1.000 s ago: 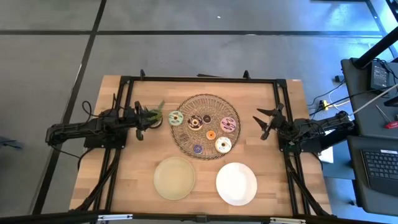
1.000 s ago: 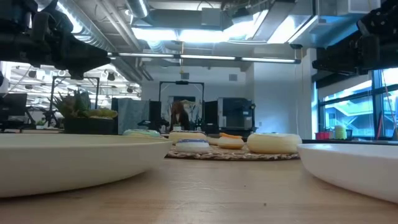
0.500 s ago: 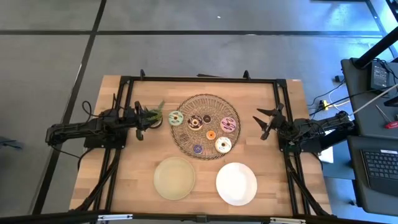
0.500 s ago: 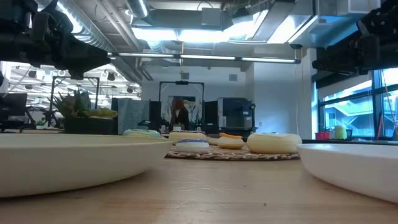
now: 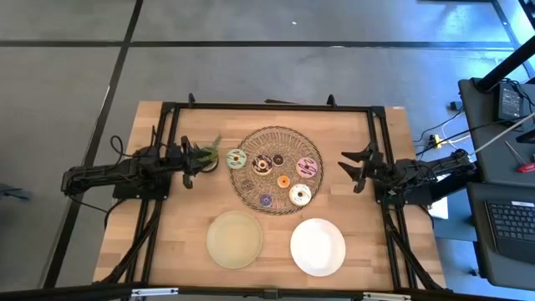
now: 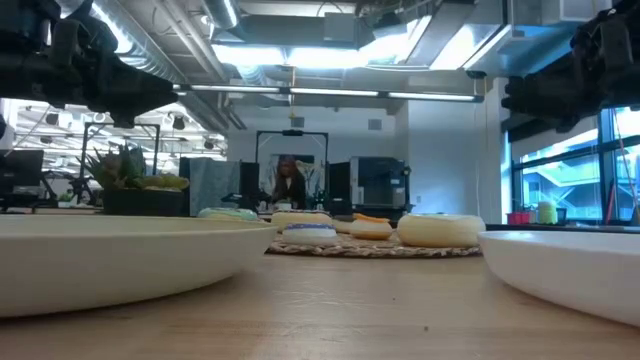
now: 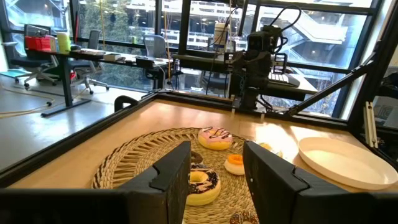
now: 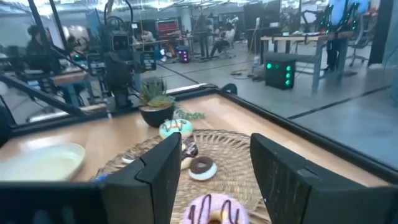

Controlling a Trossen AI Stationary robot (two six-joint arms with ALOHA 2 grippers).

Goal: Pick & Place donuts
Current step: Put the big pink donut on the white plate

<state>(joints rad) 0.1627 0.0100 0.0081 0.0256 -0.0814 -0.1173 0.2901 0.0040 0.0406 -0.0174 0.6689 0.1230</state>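
Several toy donuts lie flat on a round wicker mat (image 5: pixel 280 144): green (image 5: pixel 236 158), brown-and-white (image 5: pixel 262 165), a tiny dark one (image 5: pixel 278 160), pink (image 5: pixel 307 167), tiny orange (image 5: pixel 283 181), white (image 5: pixel 300 196) and tiny purple (image 5: pixel 266 201). My left gripper (image 5: pixel 189 164) hovers open at the mat's left side, beside a potted plant (image 5: pixel 207 154); its wrist view looks over the pink donut (image 7: pixel 215 138). My right gripper (image 5: pixel 353 169) hovers open right of the mat, facing the pink donut (image 8: pixel 214 210) and the green one (image 8: pixel 175 128).
A pale green plate (image 5: pixel 235 239) and a white plate (image 5: pixel 318 247) sit on the wooden table near its near edge, in front of the mat. A black frame (image 5: pixel 267 107) borders the table top. Bare wood lies between my right gripper and the mat.
My right gripper has turned a little, almost in place, still open. The donuts, plates and left arm have stayed where they were.
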